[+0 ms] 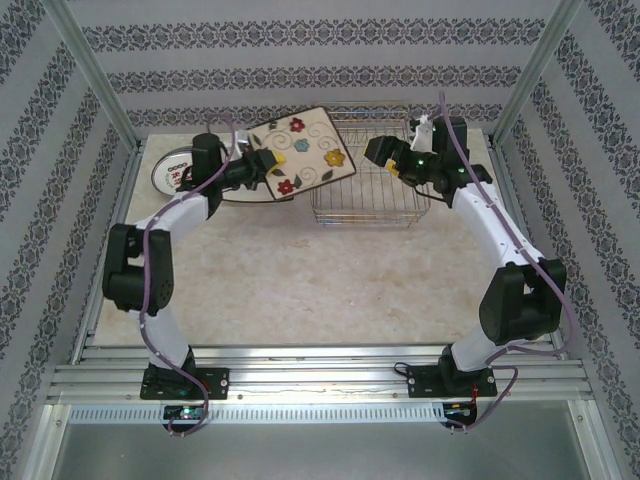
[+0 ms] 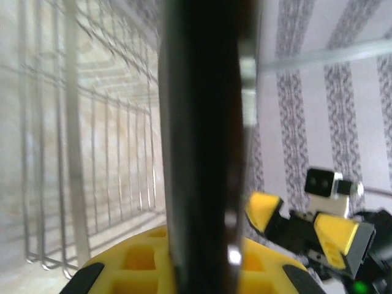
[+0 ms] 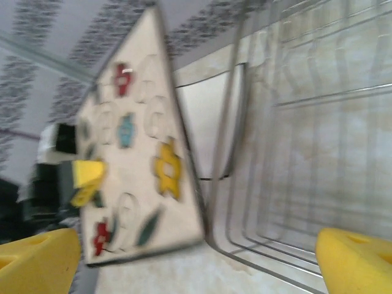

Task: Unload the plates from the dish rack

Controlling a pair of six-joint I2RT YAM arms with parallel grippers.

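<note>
the left gripper [image 1: 268, 165] is clamped on the edge of a square cream plate [image 1: 305, 150] with coloured flowers, holding it tilted in the air just left of the dish rack [image 1: 368, 195]. the right gripper [image 1: 392, 162] hangs over the rack, jaws wide apart and empty. a round white plate [image 1: 168, 172] lies on the desk [image 1: 300, 290], far left.

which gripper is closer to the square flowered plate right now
Left. The left gripper is clamped on the square plate at its left edge, holding it up at the dish rack's left end. The right gripper, jaws open, hangs over the rack, clear of the plate.
</note>
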